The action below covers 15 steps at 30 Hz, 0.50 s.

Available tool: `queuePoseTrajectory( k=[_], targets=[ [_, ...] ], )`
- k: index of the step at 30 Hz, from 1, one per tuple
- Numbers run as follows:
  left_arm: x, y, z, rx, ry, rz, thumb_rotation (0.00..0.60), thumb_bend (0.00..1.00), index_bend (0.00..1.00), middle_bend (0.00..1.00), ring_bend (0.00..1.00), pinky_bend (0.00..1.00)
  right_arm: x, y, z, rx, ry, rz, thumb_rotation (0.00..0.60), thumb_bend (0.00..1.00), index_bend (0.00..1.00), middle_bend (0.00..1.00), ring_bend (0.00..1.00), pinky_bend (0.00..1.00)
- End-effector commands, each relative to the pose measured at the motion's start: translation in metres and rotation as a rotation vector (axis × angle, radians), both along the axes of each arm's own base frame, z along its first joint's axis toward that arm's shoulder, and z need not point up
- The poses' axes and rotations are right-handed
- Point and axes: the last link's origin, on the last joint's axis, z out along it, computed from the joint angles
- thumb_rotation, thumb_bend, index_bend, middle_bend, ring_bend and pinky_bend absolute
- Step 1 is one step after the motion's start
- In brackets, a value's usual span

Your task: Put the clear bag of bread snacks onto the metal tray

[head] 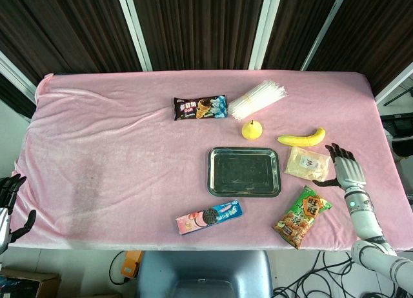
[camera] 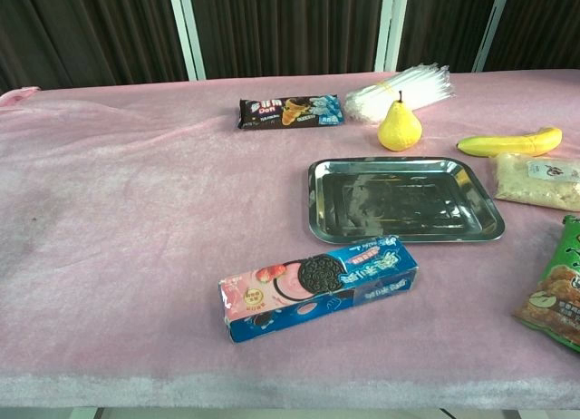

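The clear bag of bread snacks (head: pixel 307 163) (camera: pixel 538 180) lies flat on the pink cloth, just right of the empty metal tray (head: pixel 244 171) (camera: pixel 403 200). My right hand (head: pixel 344 166) hovers at the bag's right edge with fingers spread, thumb near the bag, holding nothing. It does not show in the chest view. My left hand (head: pixel 9 203) hangs off the table's left edge, fingers apart and empty.
A banana (head: pixel 301 139) lies behind the bag and a yellow pear (head: pixel 251 129) behind the tray. A green snack bag (head: pixel 301 217) sits in front of the bread bag. A cookie box (head: pixel 209 217), a dark wafer pack (head: pixel 200 108) and a bundle of white straws (head: pixel 258 98) are also on the cloth.
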Motion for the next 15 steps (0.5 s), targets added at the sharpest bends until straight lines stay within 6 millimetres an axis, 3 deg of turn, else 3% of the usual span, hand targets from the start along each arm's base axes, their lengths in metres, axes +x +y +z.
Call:
queuePoseTrajectory(
  k=[1,15],
  targets=[
    [0.0001,0.0001,-0.0002,-0.002,0.001,-0.001,0.600,0.41,0.12,0.09,0.08,0.34,-0.0002,0.0005,-0.0003,-0.003,0.000,0.003,0.600,0.03,0.00,0.00,0.00,0.17],
    [0.0005,-0.0005,0.0007,0.002,-0.005,-0.009,0.600,0.41,0.12,0.09,0.08,0.35,-0.0030,-0.0033,-0.0073,0.002,0.016,-0.002,0.600,0.03,0.00,0.00,0.00,0.17]
  ],
)
